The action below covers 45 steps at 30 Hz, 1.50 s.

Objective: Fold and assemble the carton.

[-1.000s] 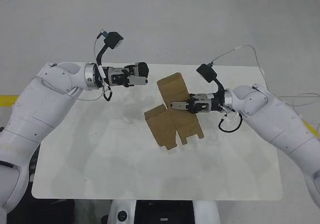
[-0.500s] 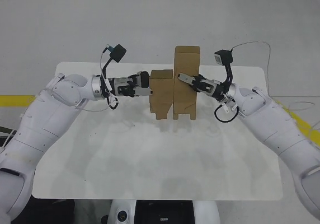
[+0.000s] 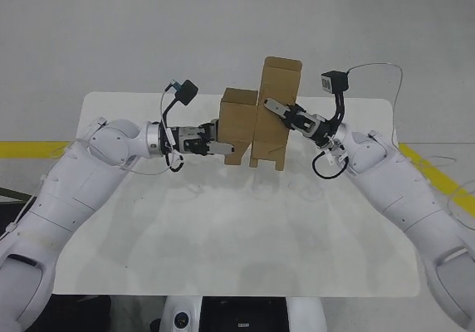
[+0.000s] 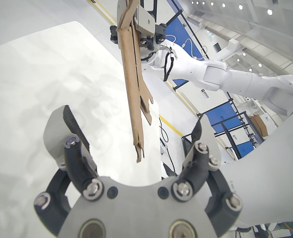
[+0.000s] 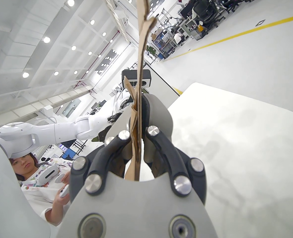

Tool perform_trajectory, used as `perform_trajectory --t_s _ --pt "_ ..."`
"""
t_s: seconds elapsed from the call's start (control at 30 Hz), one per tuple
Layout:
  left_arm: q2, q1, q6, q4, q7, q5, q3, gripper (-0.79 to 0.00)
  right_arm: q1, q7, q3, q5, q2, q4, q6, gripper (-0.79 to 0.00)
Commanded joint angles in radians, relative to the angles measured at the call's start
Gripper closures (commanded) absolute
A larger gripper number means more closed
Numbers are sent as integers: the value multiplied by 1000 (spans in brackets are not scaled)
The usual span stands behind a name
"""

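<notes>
Since half a second back, left claw (image 3: pixel 218 143) has slid lower along the flattened brown corrugated-cardboard carton (image 3: pixel 258 124), which now tips slightly. Carton hangs upright, off the white tabletop (image 3: pixel 237 241), over its far side. Right claw (image 5: pixel 136 115) is clamped flat across both faces of the folded board. Left claw gapes wide, with the carton's lower corner between its fingers and untouched. Judgement: light, stiff across panels, hinges at creases. Pinch a flat panel near a crease, not the loose flaps.
</notes>
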<state>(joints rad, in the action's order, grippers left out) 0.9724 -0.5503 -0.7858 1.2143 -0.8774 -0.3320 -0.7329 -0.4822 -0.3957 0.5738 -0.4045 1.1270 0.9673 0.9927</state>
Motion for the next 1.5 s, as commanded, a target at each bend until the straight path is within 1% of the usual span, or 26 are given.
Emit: perform_trajectory --t_s 0.0,0.03,0.07,0.5,0.53,0.57,0.6,0.73,0.83,0.93,1.07,1.1,1.23,1.37,1.47 --pt "2 -1 4 0 -5 -6 -3 -234 -3 -5 7 1 4 -3 1 0" --pt "3 -2 5 -1 -10 -7 -5 -74 -4 -7 11 1 7 -5 2 0" --pt "4 -2 6 -1 -13 -8 -7 0 -6 -11 14 2 9 -7 4 0" --pt "14 -7 17 -13 -55 -11 -27 0 -24 -50 59 8 35 -29 10 0" --pt "15 -8 20 -14 -58 -13 -29 0 -25 -53 63 9 36 -31 9 -111" --pt "15 -8 24 -15 -61 -15 -31 0 -26 -56 67 10 38 -33 9 -336" --pt "16 -9 27 -16 -65 -17 -33 0 -27 -59 71 12 39 -35 7 -785" --pt "17 -7 62 -26 -96 -42 -41 0 -32 -73 89 19 42 -47 6 -785" --pt "17 5 104 -45 -134 -49 -50 0 -34 -129 100 12 38 -51 6 -785" --pt "15 16 120 -55 -167 -24 -58 0 -37 -232 113 -35 28 -54 7 -785" --pt "12 20 162 -68 -241 -57 -67 0 -38 -407 134 -112 8 -69 -7 -785" --pt "12 20 179 -73 -265 -70 -68 0 -38 -456 135 -122 2 -69 -25 -785" --pt "10 26 263 -91 -370 -119 -70 0 -49 -583 131 -154 -32 -16 -151 -785" --pt "13 20 296 -87 -449 -167 -65 0 -80 -658 144 -207 -70 29 -226 -785" --pt "16 12 322 -74 -479 -189 -59 0 -107 -690 151 -236 -92 57 -258 -785"
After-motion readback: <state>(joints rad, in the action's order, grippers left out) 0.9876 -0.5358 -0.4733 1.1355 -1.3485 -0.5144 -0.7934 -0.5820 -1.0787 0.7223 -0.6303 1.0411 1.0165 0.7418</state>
